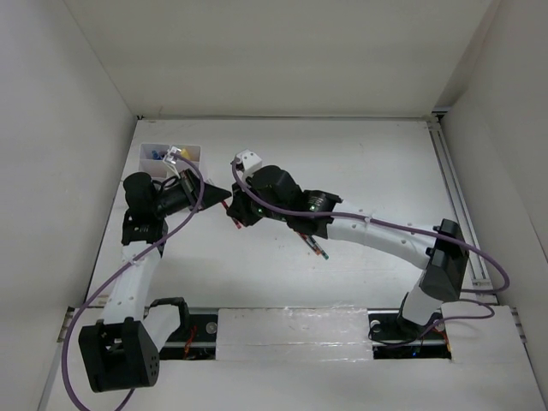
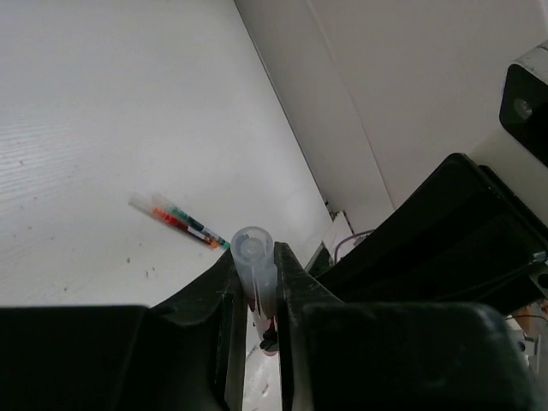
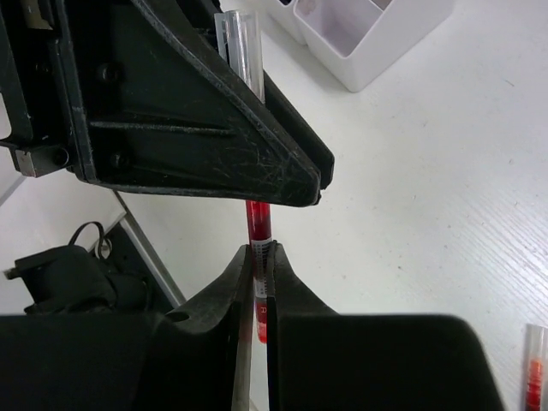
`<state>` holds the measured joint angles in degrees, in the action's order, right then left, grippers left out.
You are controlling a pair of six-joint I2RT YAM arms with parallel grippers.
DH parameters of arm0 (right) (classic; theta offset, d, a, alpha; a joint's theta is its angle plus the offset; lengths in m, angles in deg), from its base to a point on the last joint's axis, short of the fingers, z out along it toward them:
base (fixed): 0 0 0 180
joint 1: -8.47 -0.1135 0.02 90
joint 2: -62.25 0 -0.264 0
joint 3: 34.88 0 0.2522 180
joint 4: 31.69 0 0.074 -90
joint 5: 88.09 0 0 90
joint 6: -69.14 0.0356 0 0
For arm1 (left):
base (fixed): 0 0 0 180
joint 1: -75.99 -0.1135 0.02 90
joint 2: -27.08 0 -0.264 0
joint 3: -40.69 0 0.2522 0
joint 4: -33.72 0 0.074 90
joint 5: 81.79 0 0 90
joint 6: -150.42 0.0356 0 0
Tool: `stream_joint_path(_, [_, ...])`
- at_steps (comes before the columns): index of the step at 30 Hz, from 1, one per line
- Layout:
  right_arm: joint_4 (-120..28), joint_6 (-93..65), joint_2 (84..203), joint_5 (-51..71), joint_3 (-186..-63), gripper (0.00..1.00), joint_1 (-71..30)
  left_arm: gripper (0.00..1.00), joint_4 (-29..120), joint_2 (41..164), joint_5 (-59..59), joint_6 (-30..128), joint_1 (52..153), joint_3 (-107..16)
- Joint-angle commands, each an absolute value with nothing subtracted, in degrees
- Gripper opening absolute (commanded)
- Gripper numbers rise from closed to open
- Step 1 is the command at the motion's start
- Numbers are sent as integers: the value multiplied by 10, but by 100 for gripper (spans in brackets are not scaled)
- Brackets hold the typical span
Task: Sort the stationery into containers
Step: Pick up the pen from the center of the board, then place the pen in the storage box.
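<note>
While the left claw (image 2: pixel 255 261) pinches the red pen (image 3: pixel 258 221) at its clear tip, the right claw (image 3: pixel 259 261) (also clamped) grips its barrel.

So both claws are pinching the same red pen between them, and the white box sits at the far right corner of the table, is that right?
Not quite. The white box sits at the far left corner of the table, as the top view shows. The rest holds: the left claw and the right claw both pinch the same red pen.
</note>
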<state>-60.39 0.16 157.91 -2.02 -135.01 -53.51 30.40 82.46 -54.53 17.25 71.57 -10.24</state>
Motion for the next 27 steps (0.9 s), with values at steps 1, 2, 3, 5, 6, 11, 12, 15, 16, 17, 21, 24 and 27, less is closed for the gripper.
stream_joint_path(1, [-593,10,1582,-46,-1386,0,-536,1,296,826,-545,191,712,-116])
stream_joint_path(2, [-593,10,1588,-39,-1386,0,-536,0,296,826,-545,191,712,-116])
stream_joint_path(3, [-593,10,1588,-39,-1386,15,-536,0,296,832,-545,191,712,-116])
stream_joint_path(5, [-576,10,1577,-31,-1370,62,-536,0,307,832,-518,199,712,-121])
stream_joint_path(6, [-570,10,1570,-41,-1360,97,-536,0,327,832,-500,204,712,-136])
stream_joint_path(11, [-590,10,1512,-117,-1298,100,-536,0,425,824,-285,235,712,-197])
stream_joint_path(12, [-597,10,1502,-131,-1287,100,-536,0,432,824,-201,235,712,-204])
stream_joint_path(15, [-613,10,1458,-156,-1242,100,-528,0,464,850,-64,230,712,-249])
stream_joint_path(16, [-613,10,1445,-161,-1230,100,-522,0,464,884,-49,225,697,-268])
stream_joint_path(17, [-613,10,1433,-161,-1206,100,-514,0,469,903,-39,218,685,-276])
stream_joint_path(21, [-613,10,1360,-155,-1150,100,-506,0,477,1003,-19,205,636,-309])
stream_joint_path(24, [-613,5,1327,-149,-1112,100,-501,0,470,1034,-6,198,616,-320])
stream_joint_path(27, [-601,-1,1290,-130,-1089,100,-489,0,454,1034,32,192,616,-321])
